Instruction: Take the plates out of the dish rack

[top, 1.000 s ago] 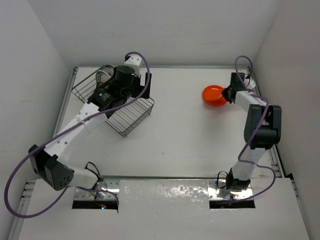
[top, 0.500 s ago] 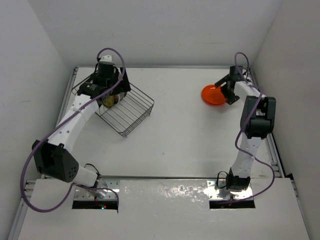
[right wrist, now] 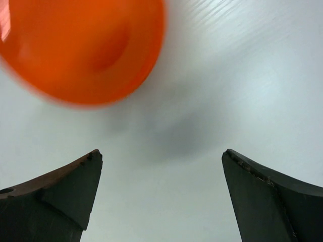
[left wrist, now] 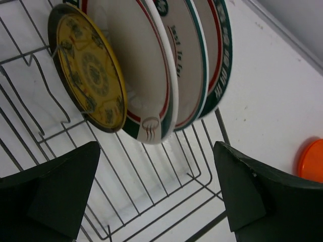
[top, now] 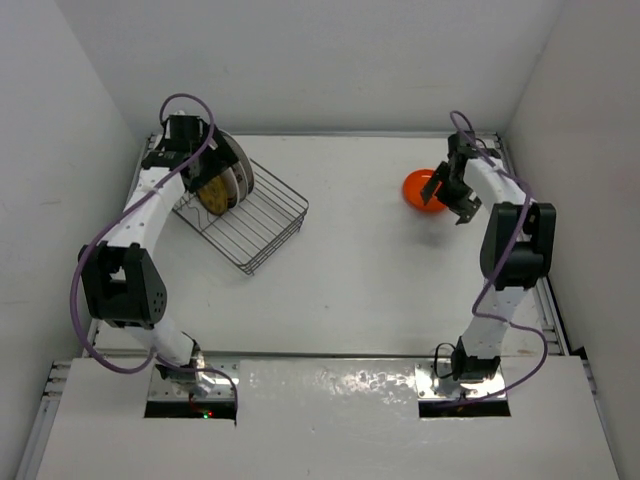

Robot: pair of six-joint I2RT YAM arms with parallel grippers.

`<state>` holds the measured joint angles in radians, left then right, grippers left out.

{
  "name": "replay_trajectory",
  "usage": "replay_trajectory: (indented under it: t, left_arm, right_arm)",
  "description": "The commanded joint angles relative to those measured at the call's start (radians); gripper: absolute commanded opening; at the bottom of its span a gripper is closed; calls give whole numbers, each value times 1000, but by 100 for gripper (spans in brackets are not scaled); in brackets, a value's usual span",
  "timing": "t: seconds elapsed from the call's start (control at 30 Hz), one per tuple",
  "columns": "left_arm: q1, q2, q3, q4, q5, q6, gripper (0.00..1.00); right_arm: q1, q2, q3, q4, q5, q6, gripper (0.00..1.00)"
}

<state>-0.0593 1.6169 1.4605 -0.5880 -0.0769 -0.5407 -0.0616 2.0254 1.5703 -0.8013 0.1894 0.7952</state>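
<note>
With left gripper [left wrist: 156,176] and right gripper [right wrist: 161,171] both spread wide and empty, a skewed pinch at the ten-o'clock dish rack [top: 262,226] could knock neighbouring plates [left wrist: 151,65] together.

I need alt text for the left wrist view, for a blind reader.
A small yellow patterned plate and three white plates with green-and-red rims stand on edge in the wire dish rack. The open left gripper frames them from below.
</note>
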Motion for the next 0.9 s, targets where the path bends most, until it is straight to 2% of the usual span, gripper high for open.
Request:
replay_trajectory:
  t: [0.0, 0.1, 0.17, 0.27, 0.33, 0.47, 0.77, 0.87]
  left_arm:
    - [47, 23, 64, 77, 35, -77, 91]
    - [59, 67, 98, 60, -4, -85, 84]
    - [96, 84, 90, 66, -17, -96, 75]
    - [131, 86, 31, 134, 31, -110, 73]
    - [141, 78, -6, 181, 71, -119, 68]
    - [156, 49, -97, 293, 120, -163, 65]
    - [188, 156, -111, 390, 195, -191, 62]
    - [191, 176, -112, 410, 209, -203, 53]
  right_arm:
    - [141, -220, -80, 37, 21, -138, 99]
    - [186, -336, -160, 50, -20, -160, 99]
    - [192, -404, -200, 51, -65, -157, 99]
    - [203, -488, -288, 89, -71, -159, 99]
    - [201, -520, -337, 97, -65, -169, 99]
    - [203, -525, -372, 79, -67, -183, 99]
    - [210, -531, -363, 68, -74, -205, 99]
    - [210, -536, -360, 60, -79, -214, 99]
